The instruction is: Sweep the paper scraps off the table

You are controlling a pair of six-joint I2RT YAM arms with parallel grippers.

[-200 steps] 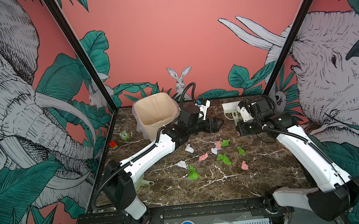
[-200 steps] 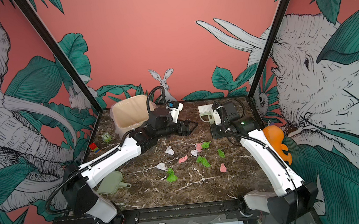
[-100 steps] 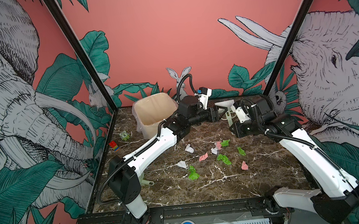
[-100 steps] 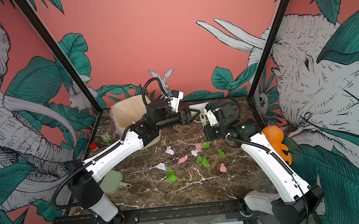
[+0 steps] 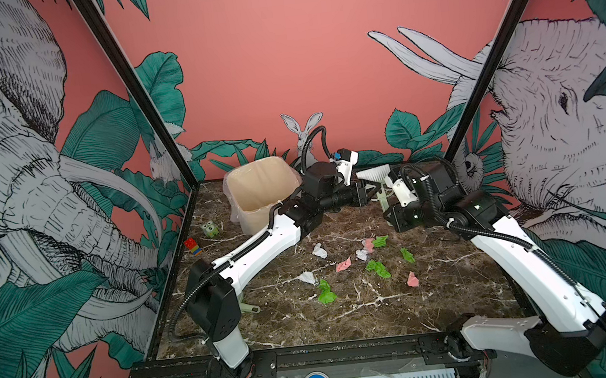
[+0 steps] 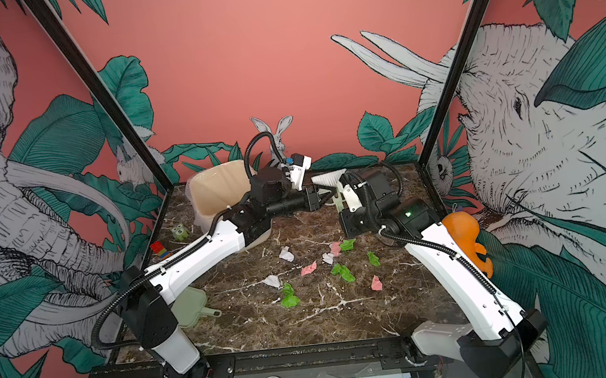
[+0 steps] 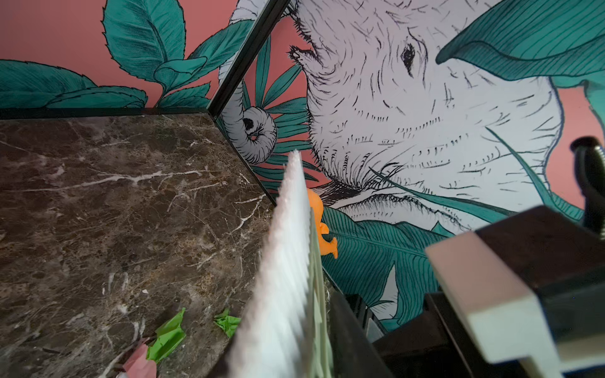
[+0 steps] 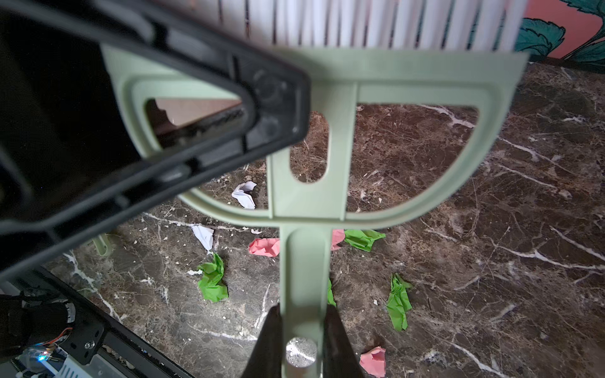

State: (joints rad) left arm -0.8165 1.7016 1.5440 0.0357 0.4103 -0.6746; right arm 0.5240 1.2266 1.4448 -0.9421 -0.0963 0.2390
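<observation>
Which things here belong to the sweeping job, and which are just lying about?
For the job: paper scraps, brush, dustpan, table; probably the beige bin too.
Just lying about: green owl figure, red-blue-yellow block, orange figure at the right wall.

The table (image 5: pixel 346 319) carries ten paper scraps (image 5: pixel 377 268): four green scraps (image 5: pixel 325 292), three pink scraps (image 5: pixel 343 265) and three white scraps (image 5: pixel 319 250). There is one beige bin (image 5: pixel 263 186) near the far left corner. By the left edge stand one owl figure (image 5: pixel 209 229) and one coloured block (image 5: pixel 191 246). There are also one dustpan (image 6: pixel 191 309), one brush (image 5: pixel 372 173), and one orange figure (image 6: pixel 465 234) by the right edge.
</observation>
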